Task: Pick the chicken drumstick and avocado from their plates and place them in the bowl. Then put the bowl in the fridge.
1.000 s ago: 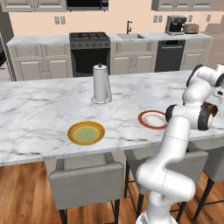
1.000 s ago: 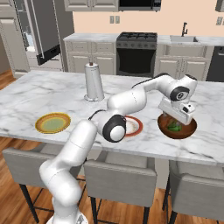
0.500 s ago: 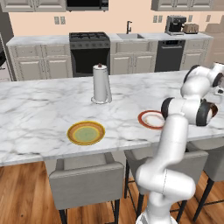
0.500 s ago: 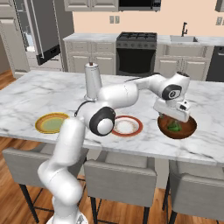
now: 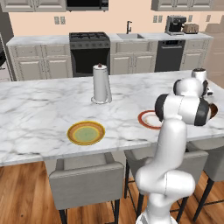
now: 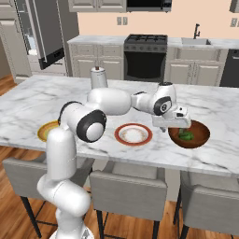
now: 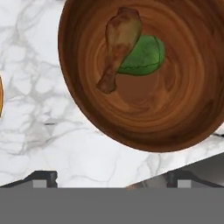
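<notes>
The reddish-brown bowl (image 7: 83, 105) stands on the marble island, right of the red-rimmed plate (image 6: 133, 134). Inside it the brown chicken drumstick (image 7: 118, 46) leans over the green avocado (image 7: 146, 54); the avocado (image 6: 186, 136) also shows in the bowl (image 6: 200, 136) in the right base view. My gripper (image 6: 172, 124) hangs just above the bowl's left rim, open, with nothing between its fingers. In the hand view the gripper (image 7: 113, 179) has its tips wide apart over bare marble beside the bowl. Both the red-rimmed plate (image 5: 146, 119) and the yellow-orange plate (image 5: 85, 133) are bare.
A paper towel roll (image 5: 101, 84) stands upright mid-island. Grey stools (image 6: 128, 186) line the island's near side. What looks like the fridge (image 6: 44, 35) is a tall grey unit at the back left. Oven (image 5: 89, 54) and sink counter run along the back wall.
My hand has slid a little left, from over the bowl's middle to its left rim, and the arm has folded closer. The bowl and plates have stayed put.
</notes>
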Tool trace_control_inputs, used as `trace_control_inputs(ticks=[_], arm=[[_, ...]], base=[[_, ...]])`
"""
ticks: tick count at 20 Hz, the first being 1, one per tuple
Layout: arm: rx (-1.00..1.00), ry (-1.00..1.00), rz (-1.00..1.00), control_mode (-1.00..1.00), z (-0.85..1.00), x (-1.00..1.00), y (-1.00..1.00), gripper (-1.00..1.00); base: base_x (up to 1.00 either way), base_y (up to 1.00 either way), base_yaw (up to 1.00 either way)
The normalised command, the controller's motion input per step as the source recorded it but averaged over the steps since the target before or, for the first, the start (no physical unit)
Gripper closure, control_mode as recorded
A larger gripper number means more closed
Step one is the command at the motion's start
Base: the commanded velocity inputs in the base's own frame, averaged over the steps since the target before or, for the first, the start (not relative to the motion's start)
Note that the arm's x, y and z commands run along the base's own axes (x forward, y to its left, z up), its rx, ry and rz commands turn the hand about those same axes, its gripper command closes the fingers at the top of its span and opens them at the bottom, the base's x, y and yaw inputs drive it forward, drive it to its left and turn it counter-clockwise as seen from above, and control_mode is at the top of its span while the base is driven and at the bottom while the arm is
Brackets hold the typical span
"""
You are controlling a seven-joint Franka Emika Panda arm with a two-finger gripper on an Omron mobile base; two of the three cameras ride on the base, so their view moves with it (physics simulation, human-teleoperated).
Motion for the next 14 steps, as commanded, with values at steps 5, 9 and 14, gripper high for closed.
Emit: trace_control_inputs(ticks=[5, 9, 14], arm=[[-0.06, 0.00, 0.14, -1.00, -0.05, 0.11, 0.21, -1.00], [-0.01, 0.00, 0.15, -1.00, 0.02, 0.17, 0.00, -1.00], [-0.07, 0.03, 0.15, -1.00, 0.00, 0.24, -0.01, -1.00]], base=[[0.00, 0.00, 0.00], [0.00, 0.00, 0.00], [0.00, 0.00, 0.00]])
